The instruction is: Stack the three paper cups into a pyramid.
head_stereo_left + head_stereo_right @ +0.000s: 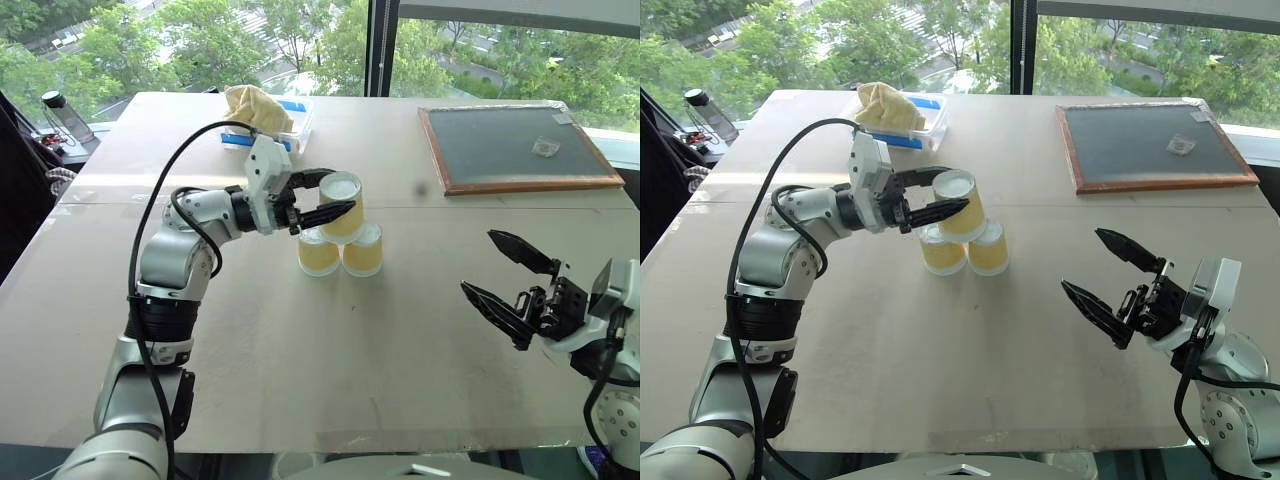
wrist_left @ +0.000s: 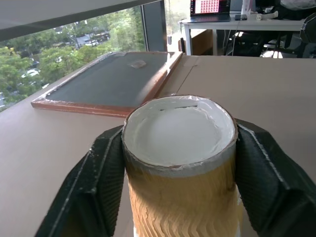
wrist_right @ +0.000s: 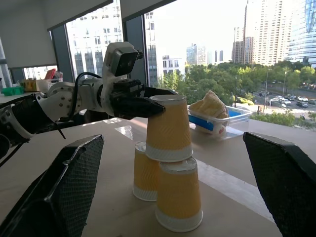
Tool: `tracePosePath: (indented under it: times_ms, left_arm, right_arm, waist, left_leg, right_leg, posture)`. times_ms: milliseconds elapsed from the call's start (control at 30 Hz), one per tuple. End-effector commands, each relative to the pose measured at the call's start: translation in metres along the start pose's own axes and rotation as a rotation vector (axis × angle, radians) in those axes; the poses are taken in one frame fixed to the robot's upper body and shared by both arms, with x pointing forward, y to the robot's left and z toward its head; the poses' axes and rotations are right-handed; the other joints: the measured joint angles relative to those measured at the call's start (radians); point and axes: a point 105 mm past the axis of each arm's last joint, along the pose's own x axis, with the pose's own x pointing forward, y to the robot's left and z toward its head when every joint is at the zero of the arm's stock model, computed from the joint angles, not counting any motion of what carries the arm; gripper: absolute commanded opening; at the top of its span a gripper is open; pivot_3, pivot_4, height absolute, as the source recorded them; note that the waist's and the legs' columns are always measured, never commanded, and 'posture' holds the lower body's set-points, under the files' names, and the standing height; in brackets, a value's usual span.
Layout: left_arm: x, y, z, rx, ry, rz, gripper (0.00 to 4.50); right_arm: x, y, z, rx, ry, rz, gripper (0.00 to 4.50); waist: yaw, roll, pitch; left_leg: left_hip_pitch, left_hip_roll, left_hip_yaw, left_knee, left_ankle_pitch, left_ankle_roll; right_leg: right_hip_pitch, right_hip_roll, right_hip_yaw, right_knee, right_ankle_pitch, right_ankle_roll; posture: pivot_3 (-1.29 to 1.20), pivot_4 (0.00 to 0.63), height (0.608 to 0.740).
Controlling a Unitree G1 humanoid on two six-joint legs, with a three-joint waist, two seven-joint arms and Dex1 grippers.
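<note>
Three paper cups, all upside down, are seen near the middle of the table (image 1: 300, 380): two base cups (image 1: 319, 254) (image 1: 363, 250) stand side by side, touching, and the top cup (image 1: 342, 207) rests on both. The left gripper (image 1: 335, 197) is placed around the top cup, one finger on each side; whether the fingers (image 2: 94, 177) press on it cannot be told. The right gripper (image 1: 505, 270) is held wide open and empty, well apart. No writing can be read on the cups or on the plastic container (image 1: 292, 120).

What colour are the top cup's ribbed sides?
Yellow-tan on the top cup, clearest in the right wrist view.
</note>
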Motion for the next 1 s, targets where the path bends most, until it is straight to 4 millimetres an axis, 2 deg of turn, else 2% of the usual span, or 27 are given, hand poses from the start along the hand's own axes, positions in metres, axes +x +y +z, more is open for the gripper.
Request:
tracePosePath:
  times_ms: [33,100,233,333,433,567,600,667,733,900,1000]
  left_arm:
    - [-0.001,-0.001,0.013,0.047,-0.015,-0.009,4.43]
    - [-0.002,0.0,0.024,0.073,-0.044,0.0,4.43]
    - [-0.012,0.002,0.065,0.095,-0.182,0.046,4.43]
    - [-0.021,-0.01,0.071,0.073,-0.168,0.033,4.43]
    - [-0.037,-0.028,0.064,-0.004,-0.122,0.017,4.43]
    - [-0.067,-0.053,0.04,-0.175,-0.073,0.058,4.43]
    - [-0.076,-0.063,0.024,-0.218,-0.017,0.076,4.43]
    - [-0.098,-0.081,-0.025,-0.289,0.177,0.193,4.43]
    - [-0.114,-0.094,-0.056,-0.293,0.303,0.28,4.43]
    - [-0.134,-0.099,-0.096,-0.292,0.375,0.457,4.43]
    - [-0.137,-0.103,-0.11,-0.248,0.395,0.456,4.43]
  right_arm:
    - [0.002,0.006,0.009,-0.031,-0.027,0.025,4.5]
    - [0.0,0.005,0.008,-0.031,-0.022,0.022,4.5]
    - [-0.007,0.004,0.003,-0.016,-0.003,0.009,4.5]
    - [-0.019,0.004,-0.009,0.014,0.045,0.006,4.5]
    - [-0.039,0.007,-0.03,0.049,0.144,0.025,4.5]
    - [-0.054,0.003,-0.04,0.063,0.15,-0.003,4.5]
    - [-0.057,0.002,-0.042,0.054,0.159,-0.006,4.5]
    - [-0.062,-0.002,-0.048,0.035,0.188,-0.035,4.5]
    - [-0.066,-0.01,-0.058,-0.006,0.253,-0.086,4.5]
    - [-0.078,-0.017,-0.078,-0.028,0.378,-0.127,4.5]
    - [-0.081,-0.019,-0.083,-0.018,0.407,-0.116,4.5]
  waist:
    - [0.0,0.0,0.0]
    - [0.0,0.0,0.0]
    - [0.0,0.0,0.0]
    - [-0.001,0.0,0.0]
    - [-0.005,0.001,0.0]
    - [-0.013,0.002,0.001]
    - [-0.009,0.002,0.001]
    - [-0.007,0.003,0.001]
    - [-0.005,0.003,0.0]
    - [0.027,0.002,0.0]
    - [0.026,0.003,-0.001]
  left_leg:
    - [0.0,0.0,0.0,0.0,0.0,0.0]
    - [0.0,0.0,0.0,0.0,0.0,0.0]
    - [-0.001,0.0,-0.001,0.0,0.0,0.0]
    - [0.0,0.001,-0.002,0.0,0.0,0.0]
    - [0.001,0.002,-0.001,-0.001,0.0,0.0]
    - [0.004,0.004,0.002,-0.002,0.0,0.0]
    - [0.005,0.004,0.002,-0.002,0.0,0.0]
    - [0.005,0.005,0.002,-0.002,0.0,0.0]
    - [0.008,0.004,0.003,-0.002,0.0,0.0]
    - [0.007,0.003,0.004,0.001,0.0,0.0]
    - [0.008,0.003,0.003,0.0,0.0,0.0]
  right_leg:
    - [0.0,0.0,0.0,0.0,0.0,0.0]
    - [0.0,0.0,0.0,0.0,0.0,0.0]
    - [0.0,0.0,0.0,0.0,0.0,0.0]
    - [0.0,0.0,0.0,0.0,0.0,0.0]
    - [0.0,-0.001,0.001,0.0,0.0,0.0]
    - [0.0,-0.001,0.005,0.001,0.0,0.0]
    - [0.0,-0.001,0.005,0.001,0.0,0.0]
    - [0.0,-0.001,0.005,0.001,0.0,0.0]
    - [0.001,-0.001,0.007,0.001,-0.003,-0.004]
    - [0.002,-0.001,0.005,0.001,-0.005,0.0]
    - [0.004,-0.001,0.005,0.001,-0.005,0.0]
  posture:
    - [0.0,0.15,0.74]
    - [0.0,0.15,0.74]
    - [0.0,0.15,0.74]
    - [0.0,0.15,0.74]
    - [0.0,0.15,0.74]
    - [0.0,0.15,0.74]
    - [0.0,0.15,0.74]
    - [0.0,0.15,0.74]
    - [0.0,0.15,0.74]
    - [0.0,0.15,0.74]
    - [0.0,0.15,0.74]
